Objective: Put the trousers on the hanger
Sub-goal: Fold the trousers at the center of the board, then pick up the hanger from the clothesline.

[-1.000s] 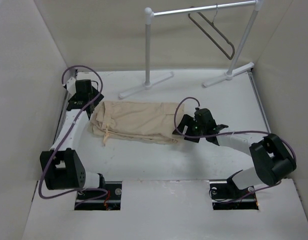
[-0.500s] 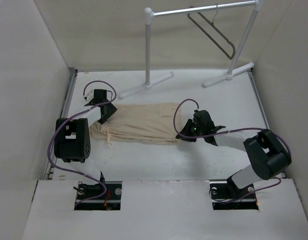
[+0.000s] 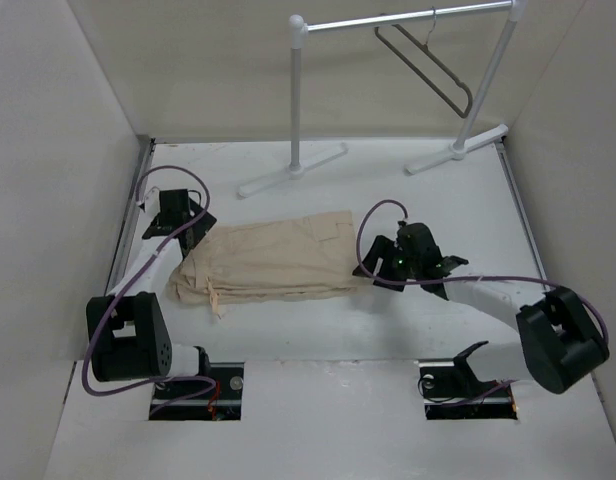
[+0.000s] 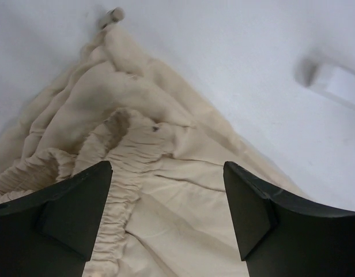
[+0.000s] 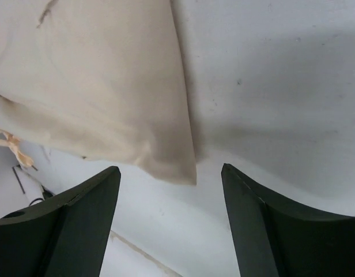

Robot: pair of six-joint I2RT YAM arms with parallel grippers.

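The beige trousers (image 3: 273, 257) lie folded flat on the white table. The waistband end is at the left, the leg hems at the right. My left gripper (image 3: 191, 238) is open just above the gathered waistband (image 4: 128, 173), its fingers (image 4: 252, 208) apart and empty. My right gripper (image 3: 373, 268) is open and empty beside the hem corner (image 5: 177, 167), low over the table. The dark hanger (image 3: 428, 62) hangs by its wire hook on the white rail at the back right, far from both grippers.
The white garment rail (image 3: 388, 20) stands at the back on two feet (image 3: 288, 172); one foot also shows in the left wrist view (image 4: 336, 83). White walls enclose the table (image 3: 408, 195) on three sides. Purple cables loop over both arms.
The left arm came down and its gripper is now at the waistband's far left corner. The trousers moved slightly nearer and left. The right gripper moved slightly right, off the hem.
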